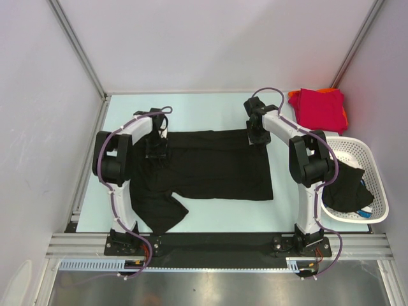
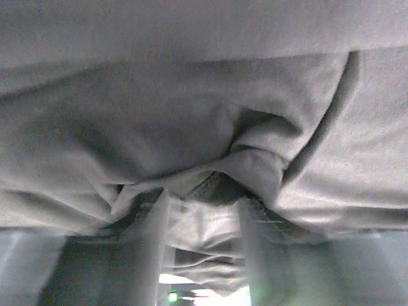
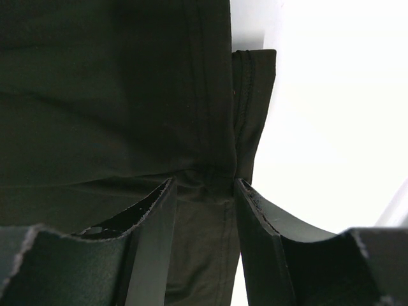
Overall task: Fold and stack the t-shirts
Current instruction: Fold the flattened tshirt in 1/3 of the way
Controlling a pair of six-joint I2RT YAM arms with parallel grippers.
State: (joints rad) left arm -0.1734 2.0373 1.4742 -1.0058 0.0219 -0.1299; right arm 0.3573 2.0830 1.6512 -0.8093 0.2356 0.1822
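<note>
I have both black-and-white arms arched up from their bases at the table's near edge, wrists bent down toward its far half. My left two-finger gripper (image 1: 157, 150) sits left of centre, its dark fingers (image 2: 153, 245) parted with bunched cloth between them. My right two-finger gripper (image 1: 257, 136) is toward the far right, its dark fingers (image 3: 156, 236) parted over a seamed black edge.

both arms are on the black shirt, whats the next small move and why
Probably close the left tool on the bunched cloth while the right stays still. The black t-shirt lies spread on the table, the right tool is open over its far corner, and the left tool has cloth bunched between its fingers.
</note>
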